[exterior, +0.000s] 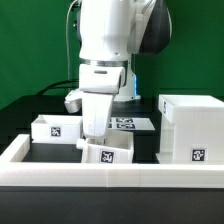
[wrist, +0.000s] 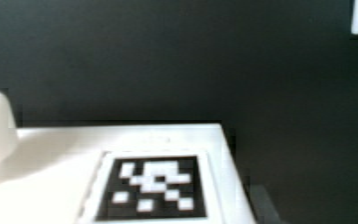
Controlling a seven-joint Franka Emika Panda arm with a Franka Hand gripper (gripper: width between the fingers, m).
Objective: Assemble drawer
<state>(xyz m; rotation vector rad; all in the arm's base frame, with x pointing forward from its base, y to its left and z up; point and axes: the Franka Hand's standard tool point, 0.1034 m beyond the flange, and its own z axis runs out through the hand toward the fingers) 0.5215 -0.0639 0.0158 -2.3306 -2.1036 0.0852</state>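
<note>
The large boxy white plastic housing [exterior: 190, 125] stands upright on the black table [exterior: 145, 142] at the exterior view's right, tagged face toward the camera. One small open-topped white tray [exterior: 50, 128] sits left, opening upward. The second tray [exterior: 108, 152] sits below the gripper [exterior: 92, 135]; whether its jaws grasp anything cannot be told.

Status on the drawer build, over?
Status: gripper low at front tray, grip unclear. Second tray and housing sit apart, not joined. Nothing visibly blocking.
</note>
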